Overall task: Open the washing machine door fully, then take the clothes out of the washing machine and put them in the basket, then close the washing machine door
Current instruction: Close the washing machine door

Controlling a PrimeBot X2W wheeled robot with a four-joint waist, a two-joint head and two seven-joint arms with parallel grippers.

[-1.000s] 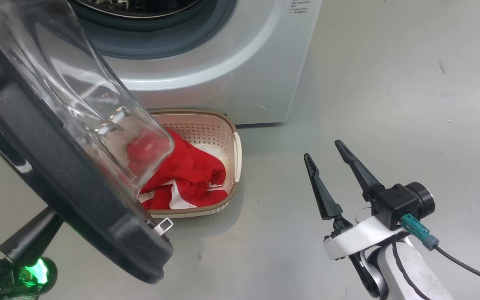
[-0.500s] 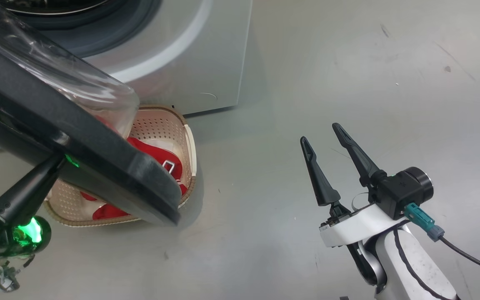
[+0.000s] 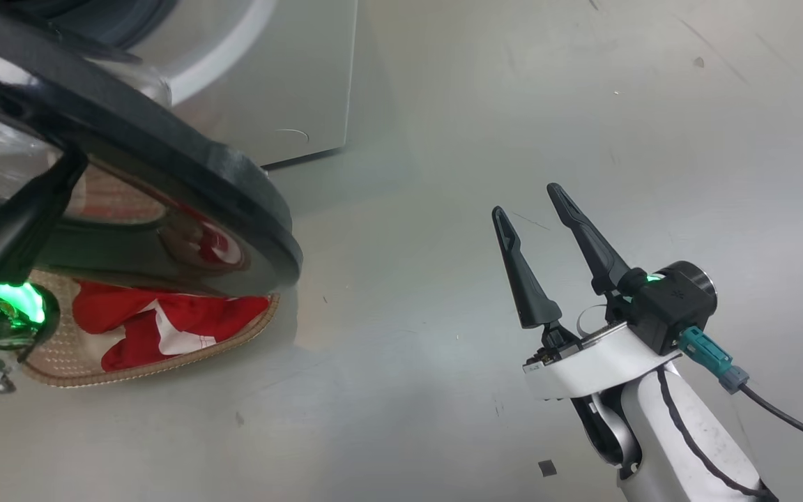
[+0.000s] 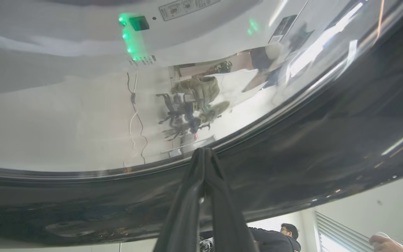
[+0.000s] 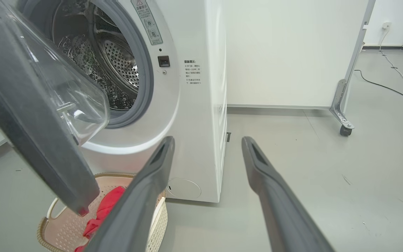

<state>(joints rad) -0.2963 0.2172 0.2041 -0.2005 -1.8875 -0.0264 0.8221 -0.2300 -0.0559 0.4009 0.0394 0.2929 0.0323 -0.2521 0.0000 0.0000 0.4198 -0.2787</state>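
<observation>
Grey floor (image 3: 443, 139), wheeled white partition (image 5: 292, 52), black cable (image 5: 394, 91)

My right gripper (image 3: 525, 199) was black-fingered, the door (image 3: 178, 160) glossy black-rimmed, the clothes (image 3: 157, 324) red with white stripes, the basket (image 3: 60, 352) cream, perforated, brown-rimmed.

Left gripper (image 3: 67, 171): low at left, two dark fingers pressed flat together, slanting up and to the right. Green light (image 3: 19, 305) glowing at its base. Right gripper (image 3: 527, 202): jaws spread wide, nothing between them, fingers pointing up off a pale forearm (image 3: 680, 446).
</observation>
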